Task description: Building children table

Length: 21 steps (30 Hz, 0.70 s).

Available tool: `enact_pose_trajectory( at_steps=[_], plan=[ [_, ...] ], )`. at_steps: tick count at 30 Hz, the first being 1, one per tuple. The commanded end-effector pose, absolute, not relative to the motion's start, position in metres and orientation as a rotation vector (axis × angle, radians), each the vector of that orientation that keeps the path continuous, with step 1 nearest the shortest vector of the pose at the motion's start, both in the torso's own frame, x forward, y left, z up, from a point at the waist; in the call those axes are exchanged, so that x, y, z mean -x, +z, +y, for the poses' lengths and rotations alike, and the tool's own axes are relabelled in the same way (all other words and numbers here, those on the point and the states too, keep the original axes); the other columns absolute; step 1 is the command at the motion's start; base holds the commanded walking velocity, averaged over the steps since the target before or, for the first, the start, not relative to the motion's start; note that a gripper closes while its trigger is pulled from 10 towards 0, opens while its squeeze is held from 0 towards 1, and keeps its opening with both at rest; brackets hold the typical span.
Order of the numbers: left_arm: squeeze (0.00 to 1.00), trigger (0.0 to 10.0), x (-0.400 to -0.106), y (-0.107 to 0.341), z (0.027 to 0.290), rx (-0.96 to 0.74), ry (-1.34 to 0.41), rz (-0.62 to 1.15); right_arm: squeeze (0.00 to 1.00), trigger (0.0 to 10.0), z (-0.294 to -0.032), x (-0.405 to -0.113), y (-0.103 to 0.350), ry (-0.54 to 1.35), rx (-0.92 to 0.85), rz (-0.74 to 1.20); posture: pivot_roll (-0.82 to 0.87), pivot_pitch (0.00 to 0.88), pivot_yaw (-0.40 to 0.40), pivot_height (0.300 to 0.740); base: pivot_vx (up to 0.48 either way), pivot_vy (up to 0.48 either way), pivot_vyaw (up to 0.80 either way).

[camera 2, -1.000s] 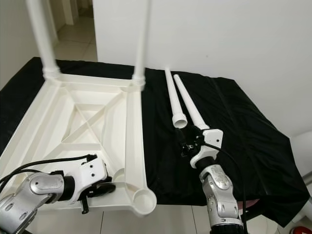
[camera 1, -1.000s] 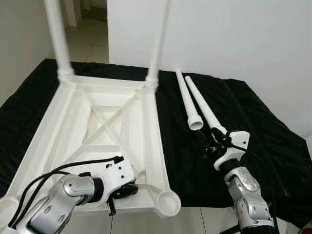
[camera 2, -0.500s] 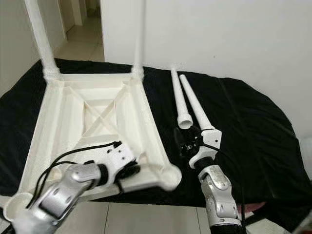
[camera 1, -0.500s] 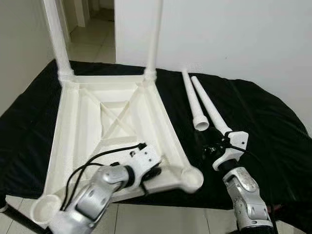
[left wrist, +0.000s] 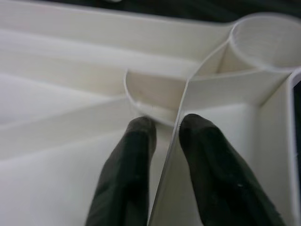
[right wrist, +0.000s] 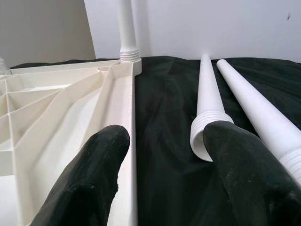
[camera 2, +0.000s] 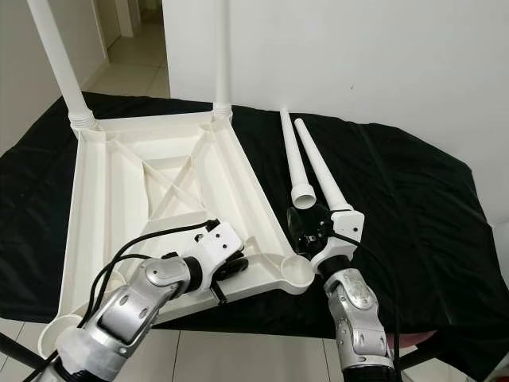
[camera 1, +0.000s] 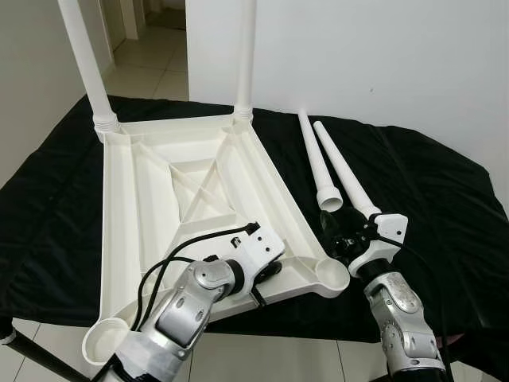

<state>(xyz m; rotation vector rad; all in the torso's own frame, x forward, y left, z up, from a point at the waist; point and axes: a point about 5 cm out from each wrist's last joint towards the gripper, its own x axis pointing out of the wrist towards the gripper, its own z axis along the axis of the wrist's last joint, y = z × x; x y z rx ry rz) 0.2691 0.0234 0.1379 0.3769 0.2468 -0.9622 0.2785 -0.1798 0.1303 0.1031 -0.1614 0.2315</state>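
Upturned white tabletop (camera 1: pixel 191 183) on black-draped surface (camera 1: pixel 445 207), two legs (camera 1: pixel 86 64) upright at far corners. Left pincer (left wrist: pixel 162 141) astride near rim rib. Two loose legs (camera 1: pixel 338 171) at 3 o'clock. Right pincer (right wrist: pixel 164 155) apart, just beside them.

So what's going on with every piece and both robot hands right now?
Table top: upside down on the black cloth.
Two far legs: fitted, standing upright.
Two loose legs: lying on the cloth, not fitted.
Near corner sockets: empty.
Left gripper: fingers apart on either side of a rib of the table top.
Right gripper: open, holding nothing.
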Motion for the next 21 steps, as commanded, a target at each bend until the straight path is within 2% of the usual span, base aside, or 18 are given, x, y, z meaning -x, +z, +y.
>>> enact_pose_trajectory(
  at_steps=[1,5,6,12,13,16,17,21],
  plan=[
    [1.00,10.0,-0.274,0.149,0.016,-0.397,-0.888,0.168,0.00,10.0,-0.185,-0.276,0.131,0.201,-0.102,-0.175,-0.03,0.000,-0.062,0.740,0.000,0.000,0.00],
    [1.00,10.0,-0.277,0.150,0.016,-0.418,-0.867,0.164,0.00,10.0,-0.185,-0.276,0.131,0.199,-0.103,-0.176,-0.03,0.000,-0.061,0.740,0.000,0.000,0.00],
    [0.00,10.0,-0.280,0.152,0.017,-0.429,-0.851,0.163,0.00,10.0,-0.185,-0.277,0.131,0.197,-0.103,-0.177,-0.03,0.000,-0.061,0.740,0.000,0.000,0.00],
    [0.00,10.0,-0.278,0.157,0.020,-0.466,-0.897,0.150,0.00,10.0,-0.185,-0.277,0.131,0.193,-0.104,-0.178,-0.03,0.000,-0.059,0.740,0.000,0.000,0.00],
    [0.04,10.0,-0.278,0.158,0.022,-0.452,-0.905,0.152,0.00,10.0,-0.185,-0.276,0.131,0.192,-0.104,-0.178,-0.03,0.000,-0.059,0.740,0.000,0.000,0.00],
    [0.04,10.0,-0.278,0.160,0.025,-0.429,-0.901,0.160,0.00,10.0,-0.185,-0.276,0.131,0.192,-0.103,-0.177,-0.02,0.000,-0.060,0.740,0.000,0.000,0.00],
    [1.00,10.0,-0.279,0.160,0.028,-0.424,-0.897,0.166,0.00,10.0,-0.185,-0.276,0.131,0.192,-0.103,-0.177,-0.02,0.000,-0.063,0.740,0.000,0.000,0.00],
    [1.00,10.0,-0.280,0.160,0.034,-0.417,-0.889,0.180,0.00,10.0,-0.186,-0.276,0.131,0.191,-0.101,-0.177,-0.02,0.000,-0.063,0.740,0.000,0.000,0.00]
  ],
)
